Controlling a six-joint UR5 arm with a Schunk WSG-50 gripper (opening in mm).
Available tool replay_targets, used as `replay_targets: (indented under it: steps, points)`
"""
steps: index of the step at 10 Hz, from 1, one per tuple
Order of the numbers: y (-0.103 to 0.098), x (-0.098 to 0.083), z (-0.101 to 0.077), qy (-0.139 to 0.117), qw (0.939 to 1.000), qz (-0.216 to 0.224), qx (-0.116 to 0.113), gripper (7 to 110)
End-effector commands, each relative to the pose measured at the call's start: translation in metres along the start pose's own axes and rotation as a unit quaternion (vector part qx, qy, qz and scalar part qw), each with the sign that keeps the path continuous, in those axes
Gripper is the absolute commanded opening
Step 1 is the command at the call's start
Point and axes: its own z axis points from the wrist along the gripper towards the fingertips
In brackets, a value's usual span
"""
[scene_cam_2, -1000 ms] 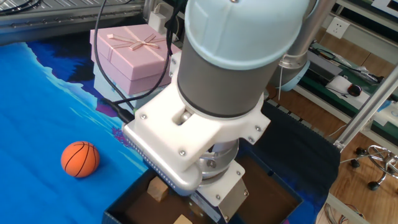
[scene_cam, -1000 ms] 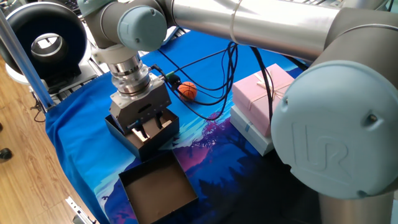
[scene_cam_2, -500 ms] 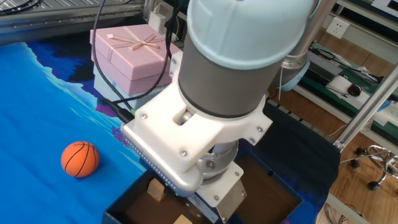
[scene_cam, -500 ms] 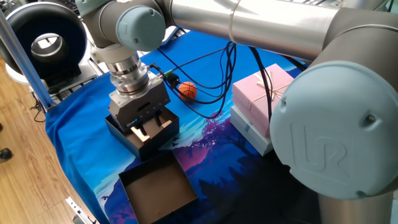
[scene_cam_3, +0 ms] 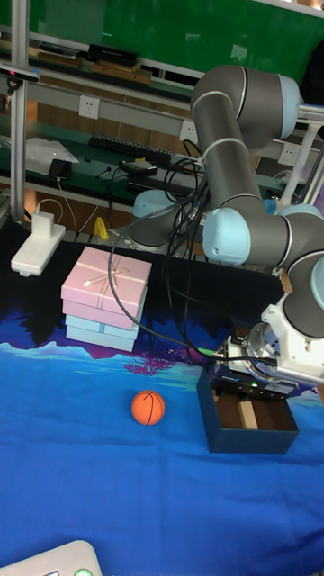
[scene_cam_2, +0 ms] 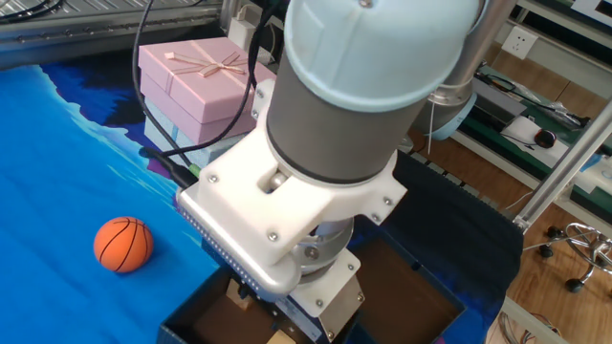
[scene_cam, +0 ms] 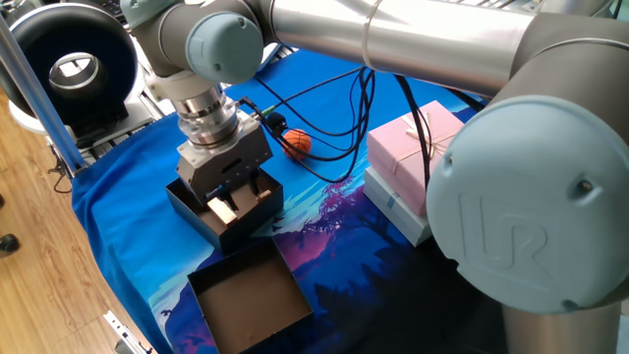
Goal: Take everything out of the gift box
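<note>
The black gift box stands on the blue cloth, and my gripper reaches down into it with its fingers apart, open. A tan wooden piece shows beside the fingers, but contact is unclear. In the tall fixed view the gripper hangs over the box, where a pale wooden bar lies on the brown floor. The orange basketball-patterned ball sits outside on the cloth, apart from the box. My wrist hides most of the box in the other fixed view.
A shallower brown-walled tray lies just in front of the gift box. A pink box with a ribbon bow sits stacked on pale boxes. Black cables trail across the cloth near the ball.
The gripper has shifted slightly sideways within the gift box. Its fingers keep the same spread. The ball has not moved.
</note>
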Motion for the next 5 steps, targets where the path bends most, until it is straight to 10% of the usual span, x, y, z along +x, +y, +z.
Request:
replay_targets:
  steps: [1,5]
  points:
    - [0.008,0.005,0.001,0.01,0.9998,0.008,-0.017,44]
    - [0.018,0.008,0.005,0.015,0.9992,0.015,-0.033,44]
